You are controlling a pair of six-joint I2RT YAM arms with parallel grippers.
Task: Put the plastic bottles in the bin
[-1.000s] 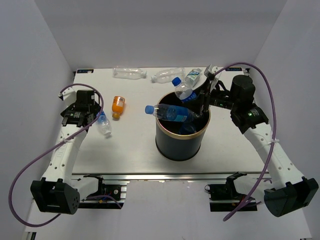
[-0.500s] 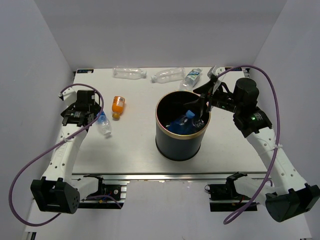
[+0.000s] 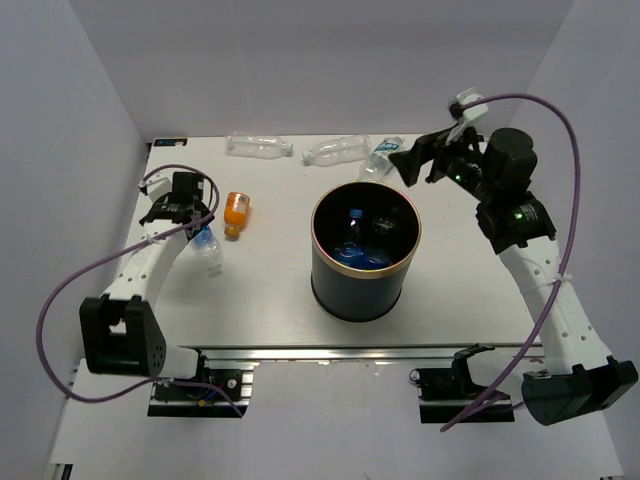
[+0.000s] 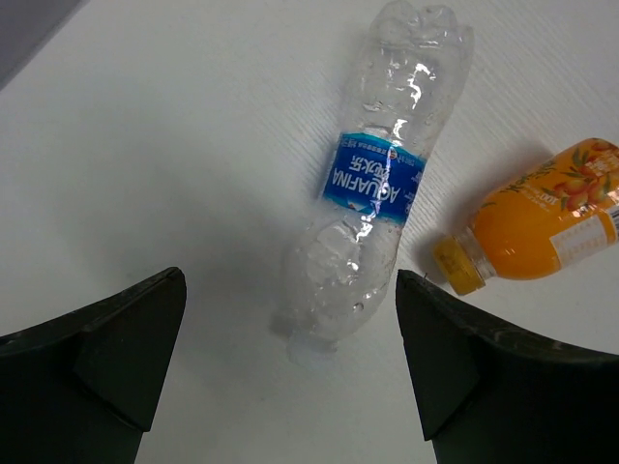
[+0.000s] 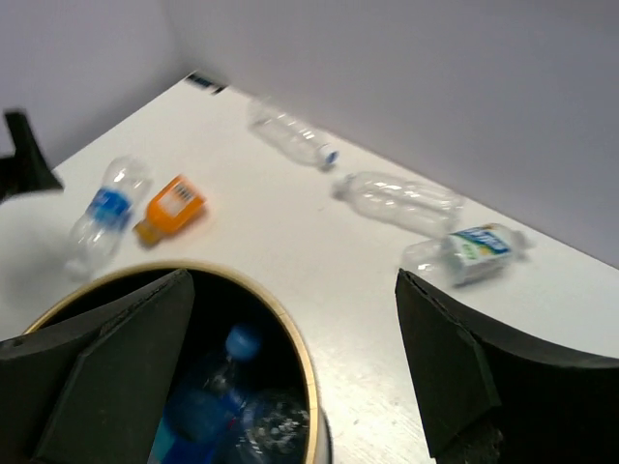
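step: fetching next bottle | left pincer [image 4: 288,290] was open, empty, over blue-label bottle [image 4: 372,184] near worktop [image 3: 260,290] left edge, orange bottle [image 4: 542,222] just beside | right pincer [image 5: 293,280] was open, empty, past mid-worktop bin [image 3: 360,290], bottles [image 3: 352,246] lay inside | next: left needed to descend, close

We see: white table [image 3: 260,290] | dark bin [image 3: 362,285] upright near centre | orange bottle [image 3: 235,211], blue-label bottle [image 3: 207,248] lying left | far edge: clear bottle [image 3: 258,147], second clear bottle [image 3: 335,151], green-label bottle [image 3: 381,157]
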